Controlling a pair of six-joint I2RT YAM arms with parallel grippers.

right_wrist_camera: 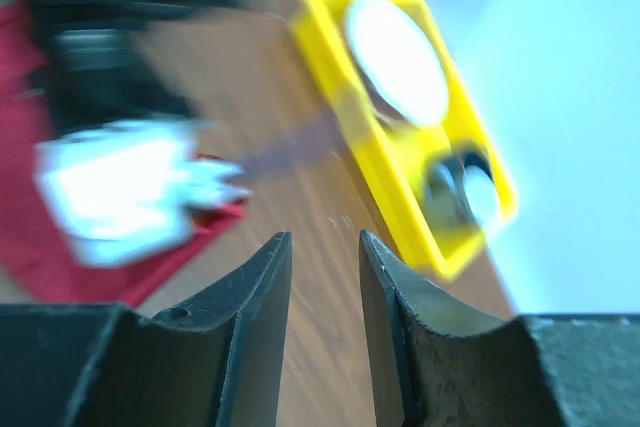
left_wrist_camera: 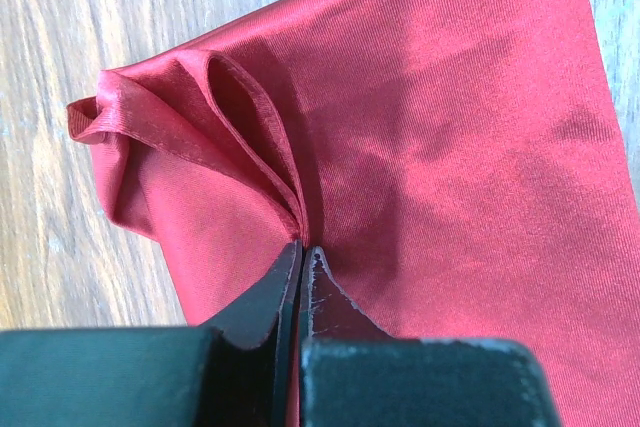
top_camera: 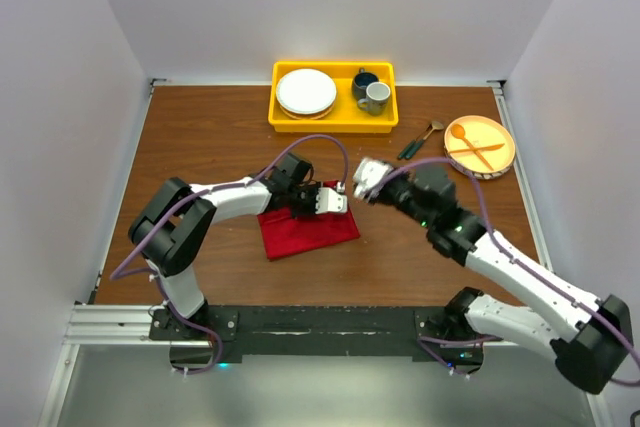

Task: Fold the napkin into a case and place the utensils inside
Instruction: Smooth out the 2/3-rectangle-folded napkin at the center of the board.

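top external: yellow tray (top_camera: 333, 127) at far edge, holding white plate (top_camera: 306, 92) and two mugs (top_camera: 370, 93). orange plate (top_camera: 508, 152) to its right, holding crossed orange cutlery (top_camera: 478, 147). utensils (top_camera: 420, 142) on worktop (top_camera: 200, 147) between tray and orange plate. napkin (top_camera: 310, 230) folded, mid-worktop. left fingers (left_wrist_camera: 283, 282) pressed together, pinching a napkin fold. right fingers (right_wrist_camera: 262, 282) spread, just beside napkin.

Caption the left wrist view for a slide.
Left gripper pinching a fold of the red napkin on the wooden table.
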